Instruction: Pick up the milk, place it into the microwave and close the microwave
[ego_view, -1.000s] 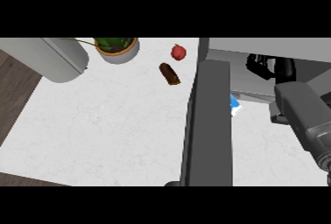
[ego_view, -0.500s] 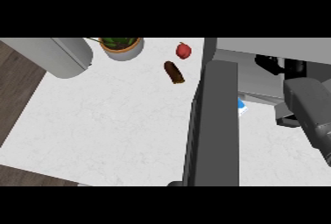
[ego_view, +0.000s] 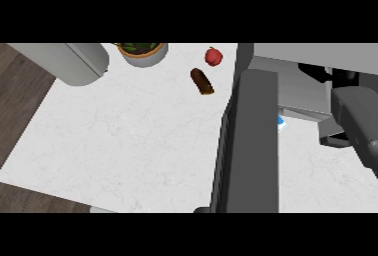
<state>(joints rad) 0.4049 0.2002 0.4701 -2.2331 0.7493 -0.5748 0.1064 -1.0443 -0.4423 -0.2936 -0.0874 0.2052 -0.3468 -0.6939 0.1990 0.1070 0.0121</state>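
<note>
You're looking at a kitchen: white marble desk, microwave with open door, potted plant, wood floor.

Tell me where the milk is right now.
In the head view, only a small blue-and-white bit of the milk shows, right of centre, just past the right edge of the open microwave door and left of the right forearm.

right forearm is a smooth, boxy mid-grey shell with rounded edges, darker charcoal block under it near the wrist. right hand is black, glossy, only partly showing past the forearm end. no cables, screws or markings seen.
</note>
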